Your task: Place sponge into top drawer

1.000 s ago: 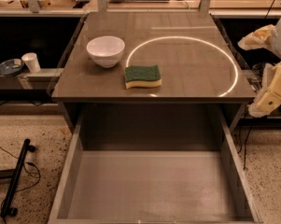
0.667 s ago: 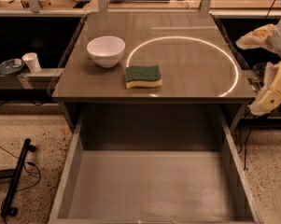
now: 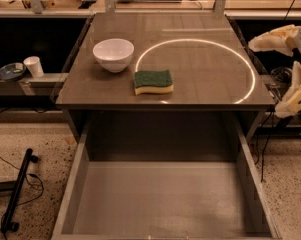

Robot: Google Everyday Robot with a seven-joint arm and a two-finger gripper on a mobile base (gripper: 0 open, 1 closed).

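Note:
The sponge (image 3: 153,81), dark green on top with pale yellow foam below, lies flat on the grey table top (image 3: 210,79), near its front edge and left of centre. The top drawer (image 3: 160,199) is pulled out wide below the table's front edge, and its flat grey bottom shows nothing in it. My gripper (image 3: 286,68) is at the far right of the view, beside the table's right edge and well apart from the sponge. Its two cream fingers are spread apart and hold nothing.
A white bowl (image 3: 113,54) stands on the table just left of and behind the sponge. A bright ring of light reflects on the table top. A white cup (image 3: 34,66) and a small dish (image 3: 9,72) sit on a low shelf at left. A black bar (image 3: 17,191) lies on the floor at left.

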